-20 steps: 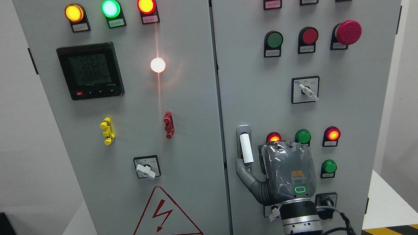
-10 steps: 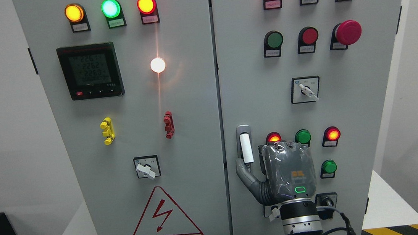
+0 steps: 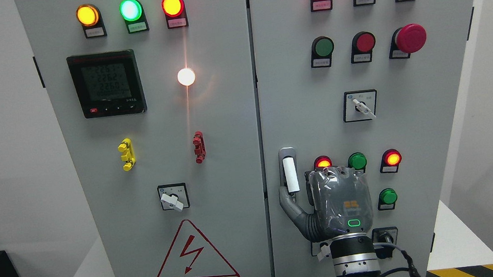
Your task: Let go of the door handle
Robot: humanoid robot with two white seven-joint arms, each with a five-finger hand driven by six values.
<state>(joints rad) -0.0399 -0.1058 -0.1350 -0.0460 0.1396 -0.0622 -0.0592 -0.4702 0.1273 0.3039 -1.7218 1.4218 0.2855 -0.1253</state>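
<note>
You see the right hand (image 3: 341, 206) raised in front of the right door (image 3: 295, 84) of the cabinet, with the back of the hand turned to you. The door handle (image 3: 290, 175) is a white upright bar in a grey plate, near the left edge of this door and just beside the hand on its left. The thumb (image 3: 288, 202) reaches out to the left and lies against the lower end of the handle, I think because it served as support from below. The other fingers are hidden behind the back of the hand, so I cannot tell if they are apart or together, or if they are clamped on the bar. The door looks closed and flush with the left door (image 3: 159, 120).

I judge that the letting go is not finished, because the thumb touches the handle.

Please note what is close by. A red lamp (image 3: 322, 163) and a green lamp (image 3: 357, 161) sit just above the knuckles, and a green button (image 3: 388, 196) is just to the right of the hand. A black cable (image 3: 403, 259) hangs at the wrist. When the hand pulls away, it is better to go straight back from the door, not up or to the right, or it could press something. The left arm does not show.
</note>
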